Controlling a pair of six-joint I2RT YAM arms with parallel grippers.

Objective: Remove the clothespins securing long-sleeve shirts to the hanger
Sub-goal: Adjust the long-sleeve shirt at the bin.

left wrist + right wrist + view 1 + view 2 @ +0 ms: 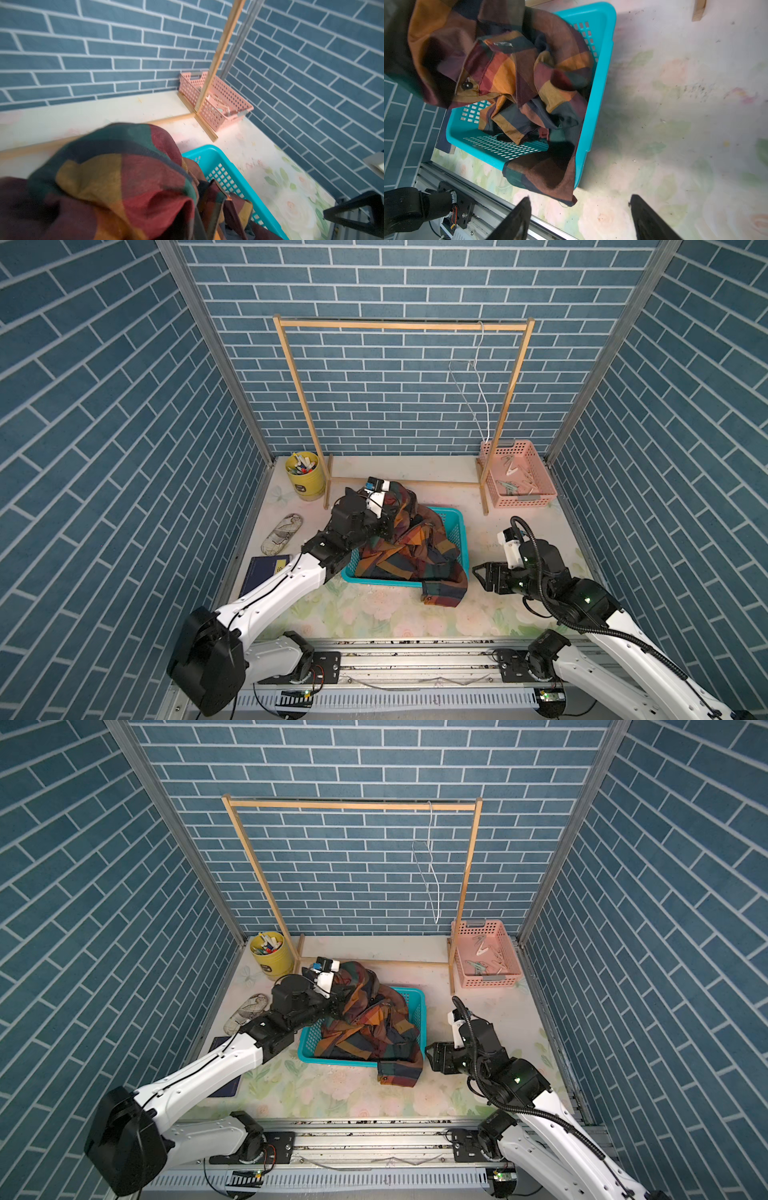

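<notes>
Clothespins point(510, 485) sat in pink basket point(521, 500); hanger point(486, 410) hung bare on rack point(395, 326). Left gripper point(394, 526) clenched a raised fold of shirt point(411, 549) over teal basket point(455, 536), likely stowing it. Right gripper point(479, 577) was open, empty, beside it.

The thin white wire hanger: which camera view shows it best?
A top view: the thin white wire hanger hangs bare from the light wooden rack, whole in both top views. Neither wrist view shows it.
</notes>
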